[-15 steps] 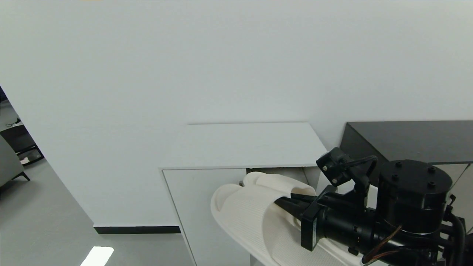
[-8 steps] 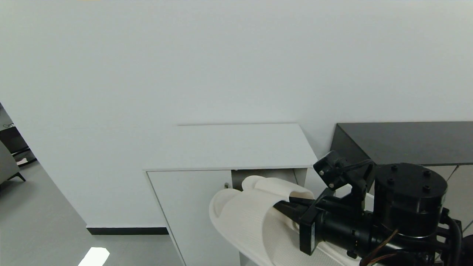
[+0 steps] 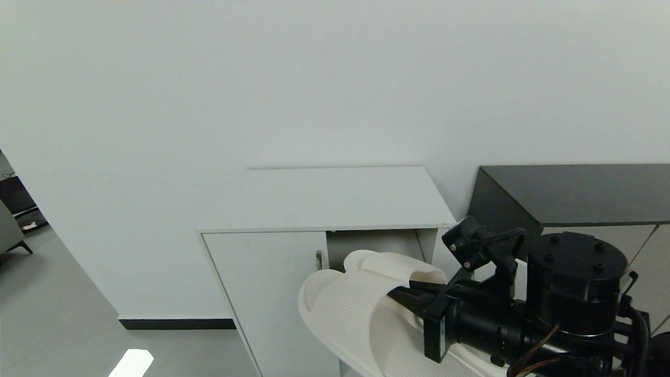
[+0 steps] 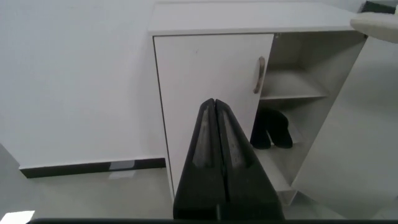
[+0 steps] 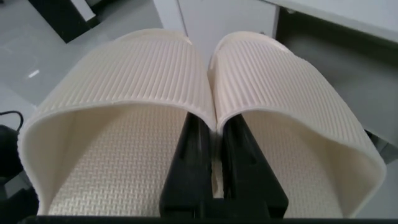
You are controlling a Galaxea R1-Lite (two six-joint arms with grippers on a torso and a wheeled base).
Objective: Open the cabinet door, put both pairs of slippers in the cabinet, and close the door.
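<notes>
A pair of cream ribbed slippers (image 3: 356, 309) hangs from my right gripper (image 3: 405, 294), which is shut on the two inner strap edges (image 5: 214, 118). They sit just in front of the white cabinet (image 3: 324, 199), level with its open right compartment (image 3: 371, 242). The cabinet's left door (image 3: 261, 283) is closed and carries a handle (image 4: 259, 74). A pair of black slippers (image 4: 272, 129) stands on a lower shelf inside the open compartment. My left gripper (image 4: 214, 146) is shut on nothing and points at the closed door from a distance.
The right door (image 4: 354, 124) stands swung open beside the compartment. A black cabinet (image 3: 576, 193) adjoins the white one on the right. A white wall rises behind both. Grey floor (image 3: 52, 324) lies free to the left, with a chair (image 3: 10, 235) at the far left edge.
The head camera has shifted: the cabinet sits further left and a little higher in the picture, with more of its open compartment showing. The right gripper still holds the cream slippers.
</notes>
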